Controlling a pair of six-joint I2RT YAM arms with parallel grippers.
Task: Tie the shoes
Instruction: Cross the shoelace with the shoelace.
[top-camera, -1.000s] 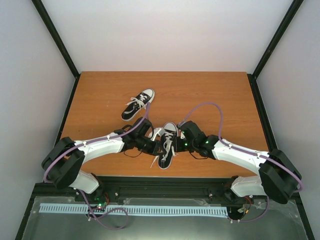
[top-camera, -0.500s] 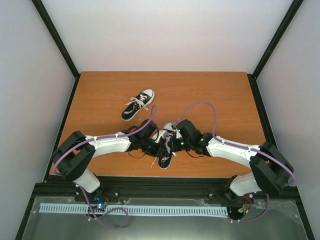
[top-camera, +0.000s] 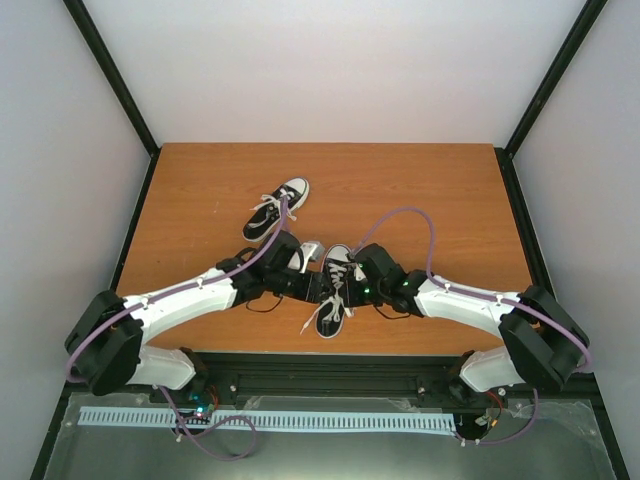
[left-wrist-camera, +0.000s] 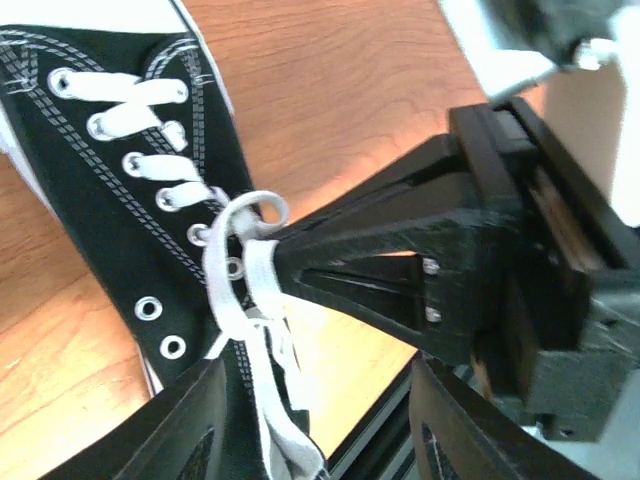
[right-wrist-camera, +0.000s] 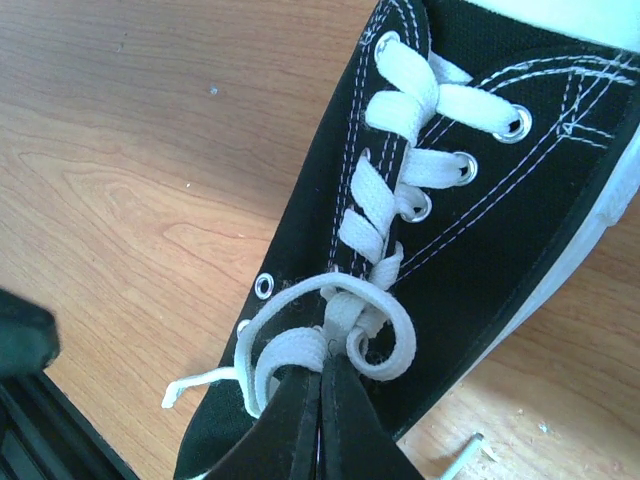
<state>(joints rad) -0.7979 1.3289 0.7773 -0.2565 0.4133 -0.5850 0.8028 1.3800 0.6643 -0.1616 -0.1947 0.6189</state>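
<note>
Two black sneakers with white toe caps lie on the wooden table. The far shoe (top-camera: 278, 208) lies apart with its laces crossed. The near shoe (top-camera: 332, 305) lies between both grippers and also shows in the left wrist view (left-wrist-camera: 110, 200) and the right wrist view (right-wrist-camera: 500, 230). My right gripper (top-camera: 350, 283) is shut on a white lace loop (right-wrist-camera: 390, 330) at the knot over the tongue; its tips (right-wrist-camera: 325, 365) pinch the lace. It shows in the left wrist view (left-wrist-camera: 280, 245). My left gripper (top-camera: 312, 285) is open (left-wrist-camera: 320, 440), with a loose lace (left-wrist-camera: 275, 400) hanging between its fingers.
The near shoe lies close to the table's front edge (left-wrist-camera: 375, 435), with a black rail below it. A loose lace end (right-wrist-camera: 200, 385) trails on the wood to the shoe's side. Bare table (top-camera: 430, 190) stretches to the back and right. Walls close in both sides.
My left arm has swung its elbow out to the left and its gripper has drawn slightly back from the near shoe. My right gripper stays on the laces.
</note>
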